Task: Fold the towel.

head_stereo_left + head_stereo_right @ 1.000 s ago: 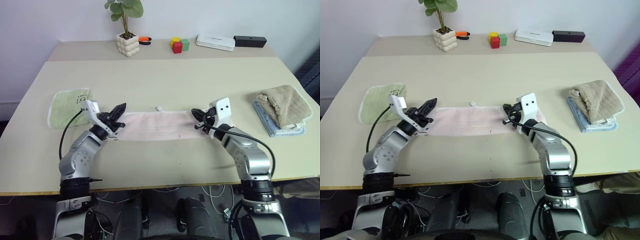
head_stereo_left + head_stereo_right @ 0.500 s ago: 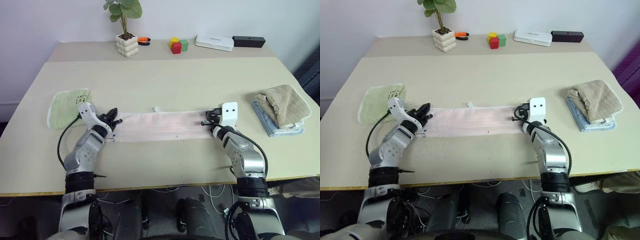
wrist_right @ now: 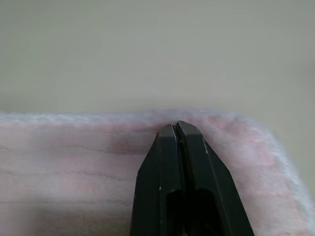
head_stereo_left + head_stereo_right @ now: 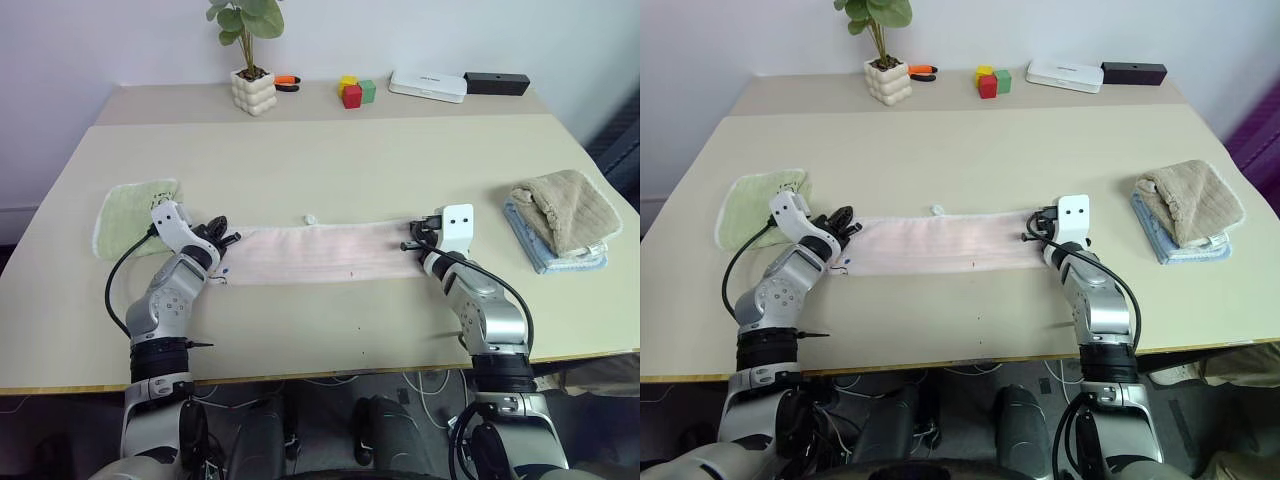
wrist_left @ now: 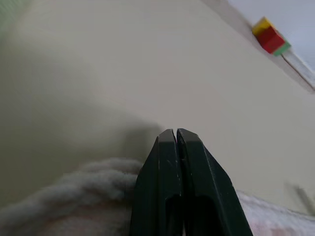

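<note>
A long pink towel (image 4: pixel 940 243) lies flat across the tan table (image 4: pixel 960 150). The left gripper (image 4: pixel 843 222) is at one end of it and the right gripper (image 4: pixel 1032 228) at the other. A green towel (image 4: pixel 750 200) lies near the left gripper.

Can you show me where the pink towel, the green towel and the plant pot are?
pink towel (image 4: pixel 320 253), left eye view, middle of the cloth.
green towel (image 4: pixel 130 212), left eye view, middle of its bare part.
plant pot (image 4: pixel 255 90), left eye view, front of the white pot.
</note>
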You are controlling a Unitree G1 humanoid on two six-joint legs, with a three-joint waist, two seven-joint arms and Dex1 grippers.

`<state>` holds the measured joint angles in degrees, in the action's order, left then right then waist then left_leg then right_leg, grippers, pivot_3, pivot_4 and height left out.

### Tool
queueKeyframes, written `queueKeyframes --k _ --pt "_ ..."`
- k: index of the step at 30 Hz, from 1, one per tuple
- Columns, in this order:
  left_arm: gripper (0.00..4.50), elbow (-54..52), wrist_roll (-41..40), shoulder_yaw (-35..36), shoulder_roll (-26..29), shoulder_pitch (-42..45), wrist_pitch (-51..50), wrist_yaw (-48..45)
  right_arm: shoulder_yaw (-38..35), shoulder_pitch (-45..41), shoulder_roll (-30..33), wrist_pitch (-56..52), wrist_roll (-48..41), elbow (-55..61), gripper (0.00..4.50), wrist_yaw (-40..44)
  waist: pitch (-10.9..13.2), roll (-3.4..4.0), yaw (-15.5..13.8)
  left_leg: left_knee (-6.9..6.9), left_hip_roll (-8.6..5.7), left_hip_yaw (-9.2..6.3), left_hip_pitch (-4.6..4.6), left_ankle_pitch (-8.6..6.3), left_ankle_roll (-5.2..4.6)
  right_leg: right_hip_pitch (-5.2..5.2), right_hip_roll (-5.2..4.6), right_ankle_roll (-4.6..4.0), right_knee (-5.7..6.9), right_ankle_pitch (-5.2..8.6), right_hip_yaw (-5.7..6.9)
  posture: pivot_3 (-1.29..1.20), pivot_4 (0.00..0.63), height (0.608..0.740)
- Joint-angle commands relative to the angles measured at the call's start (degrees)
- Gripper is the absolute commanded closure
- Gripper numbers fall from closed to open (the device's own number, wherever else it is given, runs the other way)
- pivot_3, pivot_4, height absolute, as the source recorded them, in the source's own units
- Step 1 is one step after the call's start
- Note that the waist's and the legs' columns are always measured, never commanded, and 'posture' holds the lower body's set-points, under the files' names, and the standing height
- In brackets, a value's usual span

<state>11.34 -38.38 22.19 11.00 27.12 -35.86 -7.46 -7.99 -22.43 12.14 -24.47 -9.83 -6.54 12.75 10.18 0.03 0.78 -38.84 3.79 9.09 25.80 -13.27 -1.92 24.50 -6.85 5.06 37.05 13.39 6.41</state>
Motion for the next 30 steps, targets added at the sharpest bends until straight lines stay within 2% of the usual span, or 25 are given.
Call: queueKeyframes --k 1,6,9,13,14,16,17,20,21,23,24,25,27,30 --pt "4.47 -2.6 -5.7 0.5 0.0 0.7 -3.9 -5.3 0.0 -1.2 -0.1 1.5 -0.7 1.4 4.5 0.5 0.0 -0.01 0.0 0.0 0.0 -0.01 0.0 0.0 0.0 0.0 0.0 0.0 0.0 0.0 0.0 0.0 0.15 0.74" --pt "4.47 -3.9 -3.8 0.3 -0.5 -0.7 2.8 -9.9 0.1 -1.3 -0.7 1.0 -1.6 2.3 4.5 0.8 0.0 -0.02 0.2 0.01 0.0 0.0 0.0 0.0 0.01 0.01 0.0 0.0 -0.03 0.0 0.01 0.0 0.15 0.74" --pt "4.47 -4.3 0.4 -1.4 0.8 -1.4 6.8 -10.2 0.3 -1.1 -0.5 0.9 -1.4 2.6 4.5 1.1 0.0 -0.02 0.2 0.04 0.0 -0.01 0.01 -0.01 0.01 0.02 0.0 -0.01 -0.04 0.0 0.01 0.0 0.15 0.74" --pt "4.47 -4.9 1.3 -1.2 1.6 -2.2 9.3 -11.2 0.1 -1.1 0.0 1.1 -1.4 2.8 4.5 1.4 0.0 -0.02 0.1 0.05 0.01 -0.01 0.02 -0.01 0.0 0.03 0.0 -0.01 -0.08 0.0 0.01 0.0 0.15 0.74" --pt "4.23 -5.2 3.0 -2.4 2.7 -2.4 10.2 -12.3 -0.4 -1.2 0.1 0.9 -2.1 2.9 4.5 2.0 0.0 -0.02 0.1 0.06 0.01 -0.01 0.03 -0.01 0.0 0.04 0.0 -0.01 -0.08 0.0 0.01 0.0 0.15 0.74" --pt "3.66 -6.1 2.0 -2.7 3.3 -2.0 9.9 -14.3 -1.2 -1.2 0.4 0.6 -3.4 3.3 3.98 2.8 0.0 -0.03 0.0 0.05 0.01 -0.01 0.08 -0.02 0.0 0.07 0.0 -0.01 -0.09 0.0 0.01 0.0 0.15 0.74" --pt "3.16 -6.7 1.3 -2.8 3.7 -1.9 9.7 -15.6 -1.2 -1.3 0.7 0.6 -3.4 3.5 3.67 3.0 0.0 -0.02 0.0 0.05 0.01 -0.01 0.09 -0.02 -0.01 0.07 0.0 -0.01 -0.1 0.0 0.01 0.0 0.15 0.74" --pt "1.67 -7.6 4.5 -5.9 7.3 -1.1 11.3 -20.5 -1.4 -0.9 3.3 0.3 -3.0 5.4 2.22 3.9 0.1 0.0 0.0 0.05 0.02 -0.01 0.18 -0.03 -0.01 0.15 0.0 -0.02 -0.12 0.0 0.01 0.0 0.15 0.74" --pt "1.13 -7.6 5.2 -6.7 8.5 -0.8 11.7 -22.0 -1.5 -0.6 4.2 0.3 -2.6 5.8 1.58 4.2 0.1 0.0 0.0 0.05 0.02 -0.01 0.21 -0.03 -0.01 0.18 0.0 -0.02 -0.11 0.0 0.01 0.0 0.15 0.74" --pt "0.15 -6.5 6.3 -7.4 11.4 0.8 13.0 -25.0 -2.9 0.2 6.9 -0.6 -2.9 7.6 0.69 4.8 0.1 0.01 0.0 0.06 0.02 -0.01 0.22 -0.03 -0.01 0.19 0.0 -0.02 -0.11 0.01 0.01 0.0 0.15 0.74" --pt "0.0 -6.0 6.7 -7.6 12.3 1.3 13.4 -25.9 -3.2 0.5 7.8 -1.0 -3.1 8.3 0.16 5.0 0.1 0.01 0.0 0.06 0.02 0.0 0.26 -0.03 -0.01 0.24 0.0 -0.02 -0.11 0.01 0.01 0.0 0.15 0.74" --pt "0.0 -6.0 6.6 -8.1 13.3 1.5 13.6 -27.6 -3.9 1.1 8.7 -1.9 -3.9 9.9 0.07 5.3 0.1 0.01 0.0 0.06 0.02 -0.01 0.33 -0.03 -0.01 0.29 0.0 -0.02 -0.11 0.01 0.01 0.0 0.15 0.74" --pt "0.0 -6.1 5.6 -8.7 14.9 1.9 12.7 -31.1 -6.2 1.9 9.3 -5.9 -7.5 13.4 0.07 5.9 0.1 0.01 0.0 0.06 0.02 -0.01 0.41 -0.02 0.0 0.37 0.0 -0.02 -0.11 0.01 0.01 0.0 0.15 0.74" --pt "0.0 -8.8 0.6 -9.5 19.2 1.7 7.2 -40.9 -13.2 4.9 8.9 -17.1 -19.5 21.8 0.07 6.3 0.1 0.01 0.0 0.1 0.04 -0.02 0.45 -0.02 -0.01 0.42 0.0 -0.02 -0.11 0.01 0.01 0.0 0.15 0.74"
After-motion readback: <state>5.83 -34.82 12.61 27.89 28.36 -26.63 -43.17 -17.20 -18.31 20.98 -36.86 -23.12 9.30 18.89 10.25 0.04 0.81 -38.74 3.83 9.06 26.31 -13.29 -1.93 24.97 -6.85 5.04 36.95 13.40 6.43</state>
